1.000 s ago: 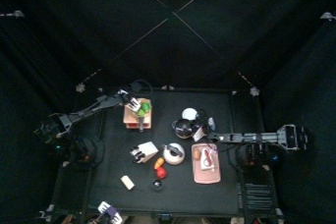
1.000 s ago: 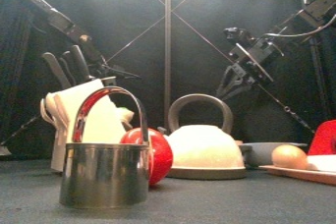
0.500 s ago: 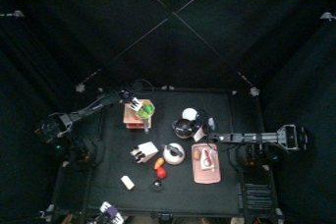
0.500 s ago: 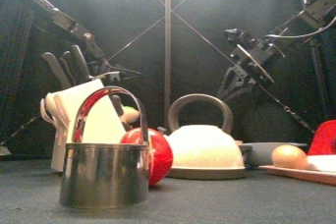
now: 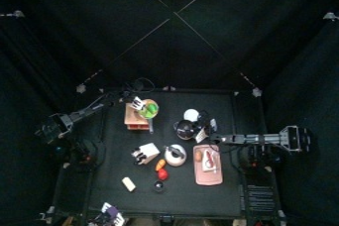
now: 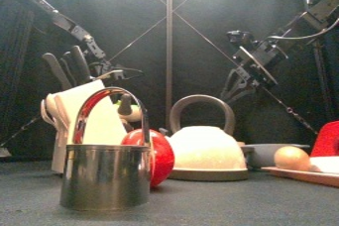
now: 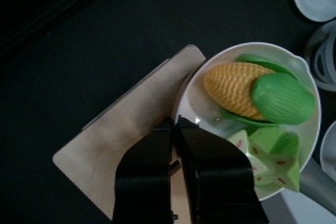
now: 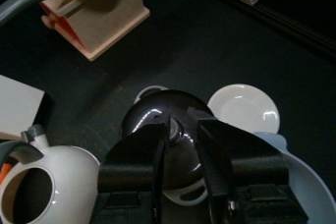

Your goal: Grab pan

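Note:
The pan [image 7: 292, 177] is a white dish holding a yellow corn cob [image 7: 234, 86] and green vegetables, and it stands on a wooden board [image 7: 125, 130]. From above the pan [image 5: 147, 108] sits at the table's back left. My left gripper [image 7: 178, 128] has its jaws nearly together over the pan's near rim, one finger outside and one inside. My right gripper [image 8: 183, 128] hangs half open above a shiny black pot [image 8: 155, 120] right of the table's middle, holding nothing.
A white plate [image 8: 245, 105], a pale blue bowl [image 8: 300, 181] and a white kettle [image 8: 46, 195] surround the black pot. Up front stand a steel cup [image 6: 106, 175], a red apple [image 6: 159, 155], a knife block [image 6: 77, 121] and a tray [image 6: 307, 175] with an egg.
The left gripper's jaws have drawn closer together at the pan's rim. The right arm has not moved.

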